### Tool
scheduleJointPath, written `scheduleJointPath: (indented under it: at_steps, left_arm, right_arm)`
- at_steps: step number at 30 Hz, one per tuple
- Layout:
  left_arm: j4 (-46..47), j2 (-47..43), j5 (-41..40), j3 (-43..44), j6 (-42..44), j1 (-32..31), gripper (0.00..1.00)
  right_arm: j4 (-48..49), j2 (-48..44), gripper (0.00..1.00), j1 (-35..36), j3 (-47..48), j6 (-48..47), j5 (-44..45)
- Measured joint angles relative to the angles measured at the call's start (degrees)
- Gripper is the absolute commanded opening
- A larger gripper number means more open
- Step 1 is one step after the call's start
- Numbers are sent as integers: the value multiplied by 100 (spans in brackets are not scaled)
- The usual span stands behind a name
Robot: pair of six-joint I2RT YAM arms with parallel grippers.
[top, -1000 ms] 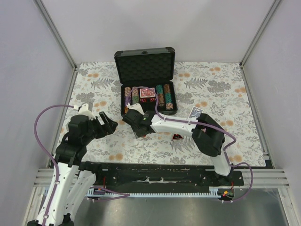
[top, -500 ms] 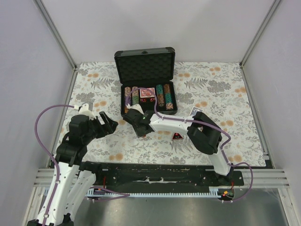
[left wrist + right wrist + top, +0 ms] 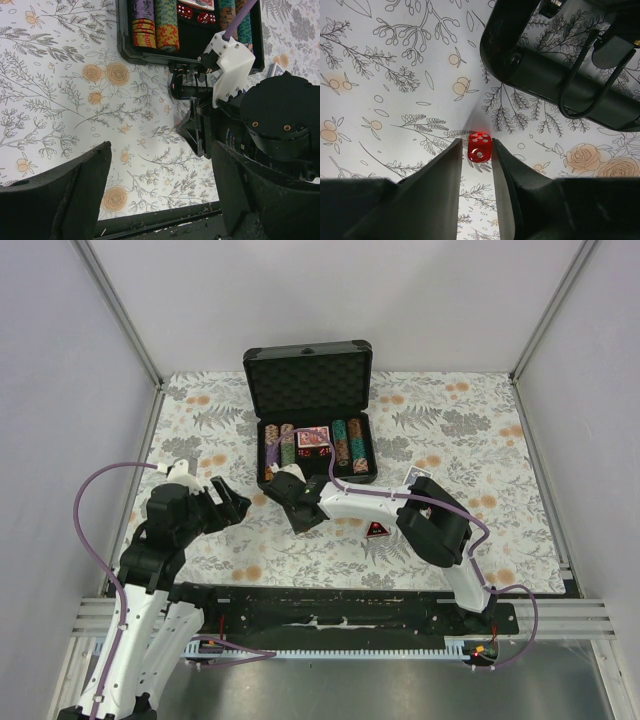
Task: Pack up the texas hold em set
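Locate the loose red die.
Right wrist view, centre: the die lies on the tablecloth between the right gripper's fingers, just outside the case.

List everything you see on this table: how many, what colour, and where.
briefcase: one, dark grey, black foam lining, open at far centre
poker chips: several rows, multicoloured, in the briefcase
red card deck: one, red, between the chip rows
dice: at least two, red, in front of that deck
loose die: one, red, on the cloth before the briefcase
second card pack: one, white and blue, right of the briefcase, partly behind the right arm
tablecloth: one, white floral, under everything
left gripper: one, black, open and empty, left of the briefcase
right gripper: one, black, fingers flanking the loose die, grip unclear
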Motion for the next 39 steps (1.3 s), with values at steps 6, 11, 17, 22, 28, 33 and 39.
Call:
scheduleJointPath:
  at_steps: [6,11,17,22,28,33,39]
  left_arm:
    - [0,0,0,0,-2,0,86]
    - [2,0,-2,0,-2,0,86]
    - [2,-2,-2,0,-4,0,86]
    - [7,-24,-4,0,-4,0,86]
    - [9,-28,-4,0,-4,0,86]
    - [9,-28,-7,0,-7,0,86]
    - [9,-22,-7,0,-7,0,86]
  right_arm:
    - [0,0,22,0,-4,20,-13]
    - [0,0,21,0,-4,42,31]
    - [-101,-7,22,-42,81,37,74]
    - [-190,-162,23,-376,387,31,90]
    - [-168,-271,23,-990,949,-4,345]
    - [-136,-166,24,-1366,1436,-52,649]
    - [155,282,24,-1513,1851,-94,817]
